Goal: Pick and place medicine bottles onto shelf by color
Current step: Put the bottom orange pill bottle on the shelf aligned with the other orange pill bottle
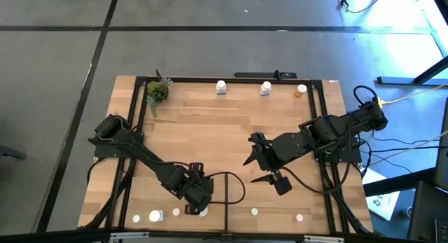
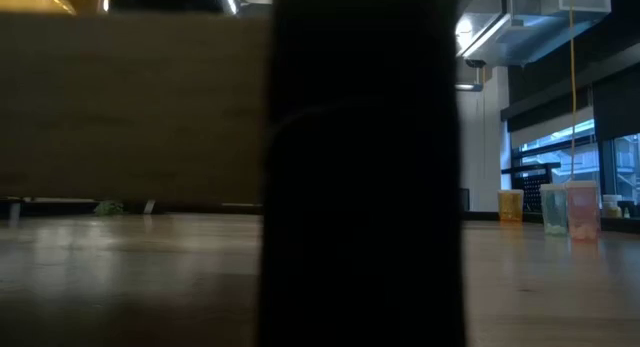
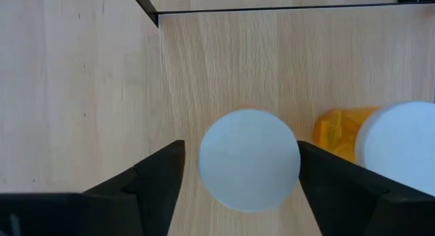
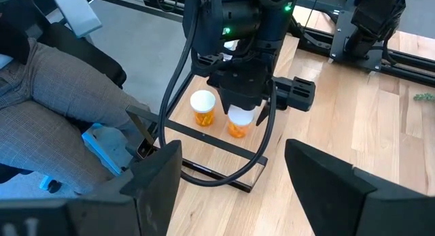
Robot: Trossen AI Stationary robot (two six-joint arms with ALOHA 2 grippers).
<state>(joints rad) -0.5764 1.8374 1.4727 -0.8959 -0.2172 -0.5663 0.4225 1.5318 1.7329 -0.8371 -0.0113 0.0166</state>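
Observation:
An orange medicine bottle with a white cap [image 3: 249,160] stands upright on the light-wood shelf [image 1: 231,124] near its near edge. My left gripper [image 3: 241,146] points down over it, open, one finger on each side of the cap. Bare wood shows between one finger [image 3: 160,178] and the cap. In the right wrist view this bottle [image 4: 239,122] sits under the left gripper [image 4: 241,103]. A second orange bottle [image 4: 203,107] stands right beside it. My right gripper [image 1: 260,167] hangs open above the shelf's middle, with nothing between its fingers. My left gripper comes at the bottle from above, its fingers flanking the cap. One finger stands clear of it. The other finger's edge [image 3: 312,168] meets the cap's outline in the wrist view, and I cannot tell whether it touches. The bottle stands on the wood.
Two white bottles [image 1: 221,87] [image 1: 266,87] and an orange one [image 1: 301,90] stand along the far bar. Several more [image 1: 155,216] [image 1: 255,212] line the near edge. A small potted plant [image 1: 157,92] sits at the far left corner. A dark shape [image 2: 365,167] blocks the low view's middle.

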